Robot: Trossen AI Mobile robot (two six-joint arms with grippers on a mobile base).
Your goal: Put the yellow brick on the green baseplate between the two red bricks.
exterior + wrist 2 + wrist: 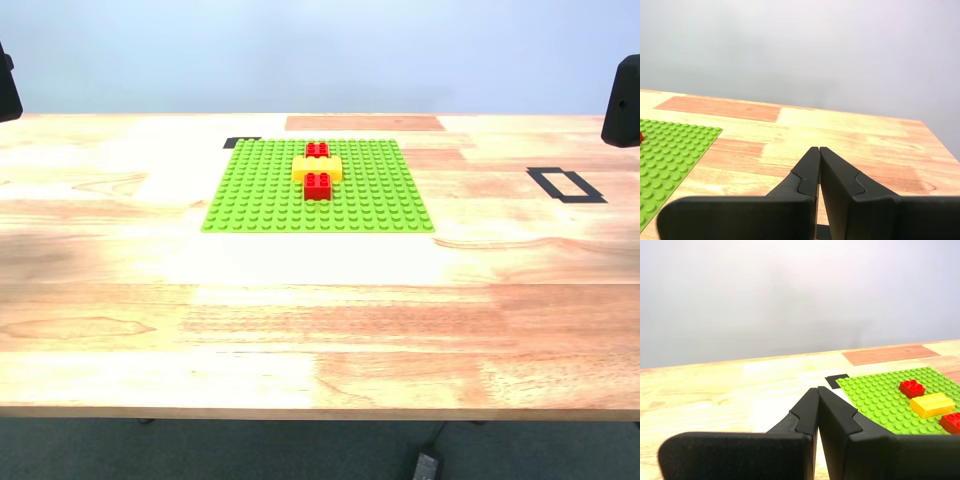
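Black tape outline [566, 185] beside green baseplate [260, 195]

My first gripper [817, 390], a pair of black, wedge-shaped plastic fingers, has its jaws pressed together tip to tip, nothing between them, raised clear of the surface. My second gripper [818, 150], of the same black plastic build, is likewise closed and empty, held aloft. In the exterior view, only dark arm parts show at both upper edges.
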